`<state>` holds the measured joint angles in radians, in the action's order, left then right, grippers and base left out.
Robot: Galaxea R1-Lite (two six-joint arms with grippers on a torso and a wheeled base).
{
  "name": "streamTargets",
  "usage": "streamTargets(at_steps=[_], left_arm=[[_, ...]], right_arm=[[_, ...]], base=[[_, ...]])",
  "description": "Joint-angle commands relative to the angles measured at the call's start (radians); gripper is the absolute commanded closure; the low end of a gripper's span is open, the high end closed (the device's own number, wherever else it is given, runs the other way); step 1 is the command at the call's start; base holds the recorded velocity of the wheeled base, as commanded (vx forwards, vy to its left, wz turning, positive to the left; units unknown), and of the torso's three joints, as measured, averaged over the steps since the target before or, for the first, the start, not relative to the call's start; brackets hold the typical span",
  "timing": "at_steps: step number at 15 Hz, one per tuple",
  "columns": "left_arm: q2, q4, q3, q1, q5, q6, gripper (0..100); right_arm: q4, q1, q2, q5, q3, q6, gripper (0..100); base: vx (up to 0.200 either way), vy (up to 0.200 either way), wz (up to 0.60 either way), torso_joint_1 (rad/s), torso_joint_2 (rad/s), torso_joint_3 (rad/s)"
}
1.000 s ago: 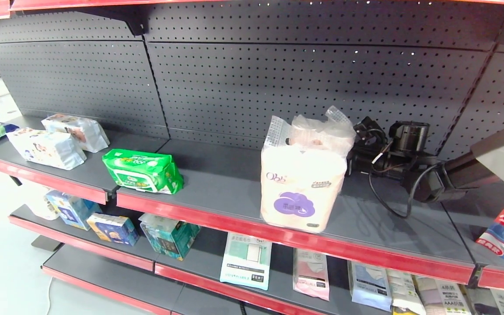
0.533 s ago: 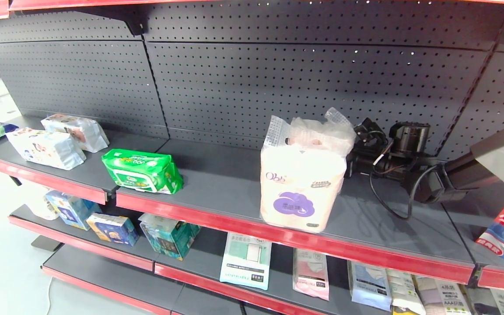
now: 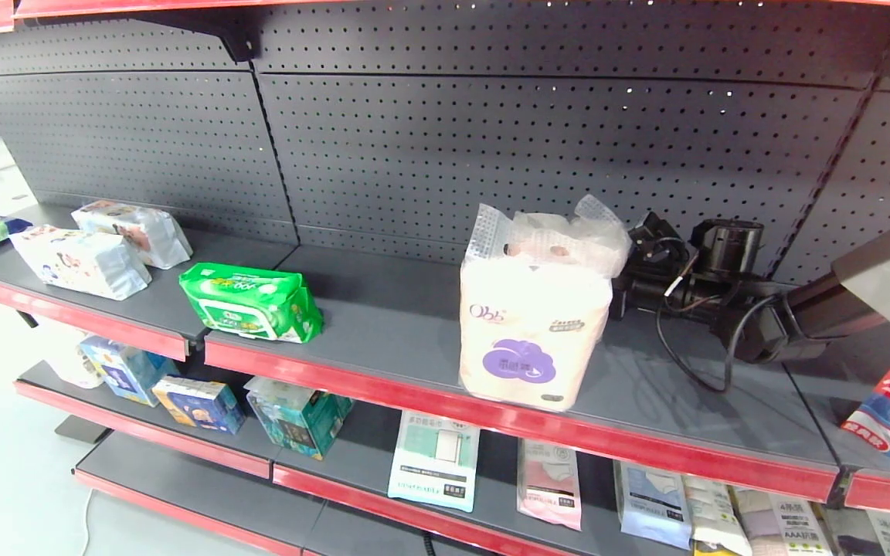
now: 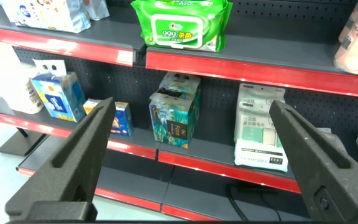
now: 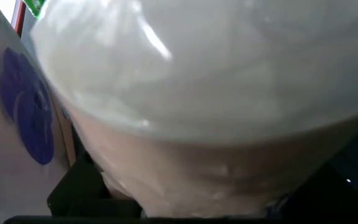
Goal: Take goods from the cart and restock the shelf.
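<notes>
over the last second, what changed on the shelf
The right arm's tool shifted slightly right and down beside the white-and-pink plastic-wrapped tissue pack, whose loose plastic top sagged a little. The pack itself, the green wipes packet and the dark grey shelf stayed put.

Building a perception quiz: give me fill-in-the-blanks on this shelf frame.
1. The tissue pack stands on a shelf whose front edge is ___.
2. The wipes pack nearest the tissue pack is ___.
3. The left gripper has its jaws ___.
Missing: red; green; open.
</notes>
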<state>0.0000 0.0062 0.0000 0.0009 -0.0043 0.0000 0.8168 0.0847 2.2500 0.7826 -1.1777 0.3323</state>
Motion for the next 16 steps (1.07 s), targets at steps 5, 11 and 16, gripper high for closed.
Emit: streamTargets(at_steps=[5,11,16], left_arm=[[0.002,0.000,0.000,0.001,0.000,0.000,0],[0.000,0.000,0.000,0.001,0.000,0.000,0],[0.000,0.000,0.000,0.001,0.000,0.000,0]], right_arm=[[-0.005,0.000,0.006,0.001,0.000,0.004,100],[-0.016,-0.003,0.006,-0.046,0.004,0.017,100],[-0.016,-0.006,-0.015,-0.048,0.007,0.007,0]], base=[[0.000,0.000,0.00,0.000,0.00,0.000],[0.000,0.000,0.00,0.000,0.00,0.000],[0.000,0.000,0.00,0.000,0.00,0.000]])
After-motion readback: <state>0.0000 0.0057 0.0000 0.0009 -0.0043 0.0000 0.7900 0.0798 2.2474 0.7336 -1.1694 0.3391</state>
